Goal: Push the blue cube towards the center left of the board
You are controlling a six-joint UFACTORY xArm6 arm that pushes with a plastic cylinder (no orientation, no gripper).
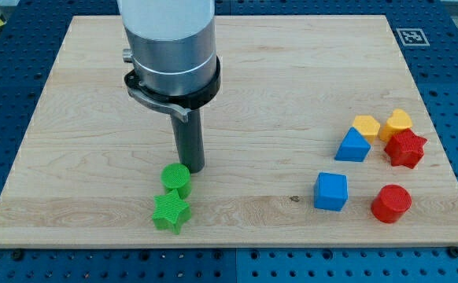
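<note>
Blue cube (330,192) waits near the desk's (292,71) front edge; your tip (194,168), carrying no pincer, touches the green cylinder (176,178), wrongly placed for pushing.

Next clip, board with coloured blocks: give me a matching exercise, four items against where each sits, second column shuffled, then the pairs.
Column 1:
1. my tip
2. blue cube
3. green star
4. red star

Column 2:
A. nearest the view's bottom, under the green cylinder
B. farthest toward the view's right, below the yellow blocks
C. just right of the green cylinder's top
D. to the left of the red cylinder

Pairs: 1-C, 2-D, 3-A, 4-B
</note>
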